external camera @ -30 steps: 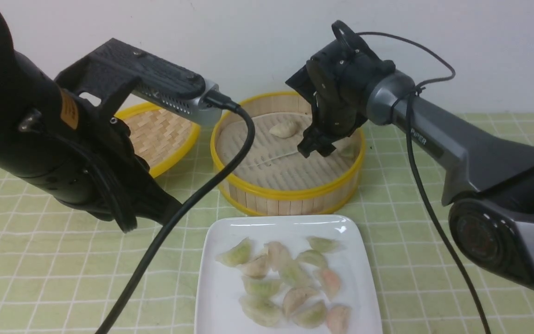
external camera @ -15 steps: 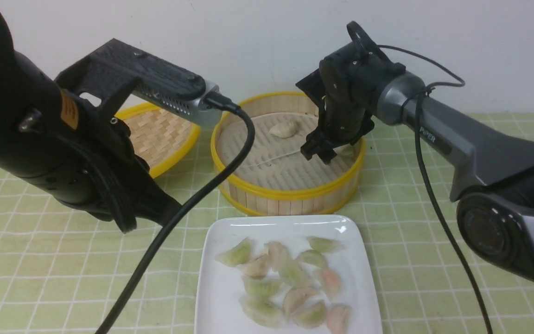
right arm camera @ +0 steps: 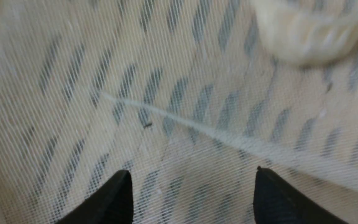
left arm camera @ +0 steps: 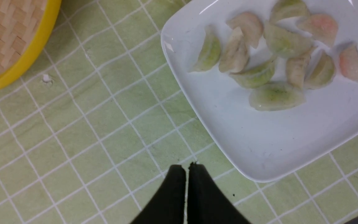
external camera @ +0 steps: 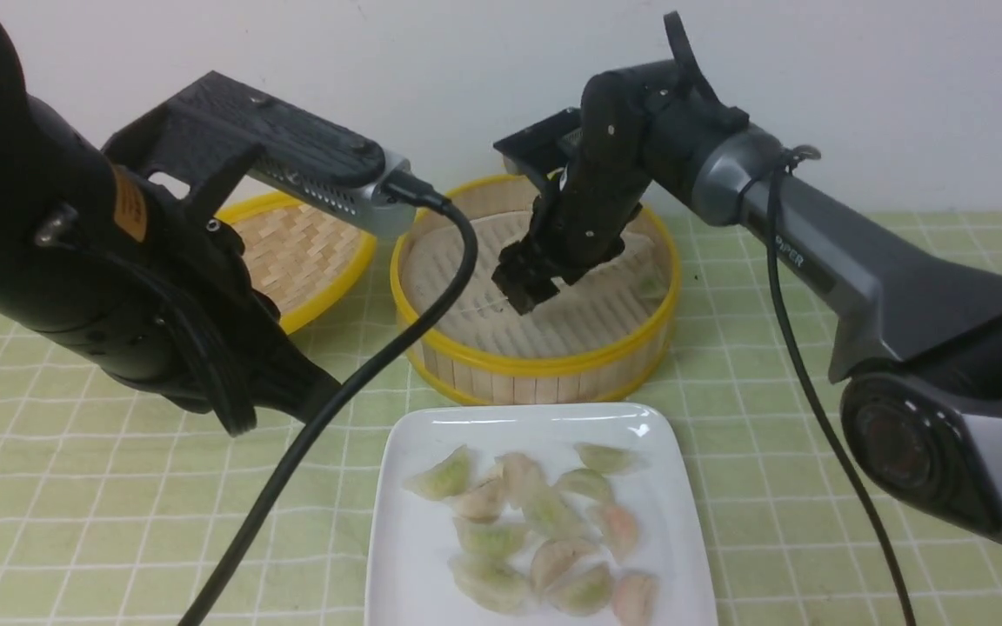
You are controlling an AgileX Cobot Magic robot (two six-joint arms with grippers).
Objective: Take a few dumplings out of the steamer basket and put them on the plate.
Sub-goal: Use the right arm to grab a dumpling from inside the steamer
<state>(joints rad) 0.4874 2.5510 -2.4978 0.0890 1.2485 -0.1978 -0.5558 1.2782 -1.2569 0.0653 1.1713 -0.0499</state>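
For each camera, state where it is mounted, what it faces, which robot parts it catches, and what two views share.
Front view: between the arms, facing forward over plate and steamer basket; shows both arms.
Left wrist view: on the left wrist, facing the plate's dumplings and woven lid; shows left gripper.
Right wrist view: on the right wrist, facing the basket's liner; shows right gripper.
Front and left wrist views share plate and lid.

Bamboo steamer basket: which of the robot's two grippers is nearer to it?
Right: the right gripper hangs open over the basket; the left gripper is off over the tablecloth.
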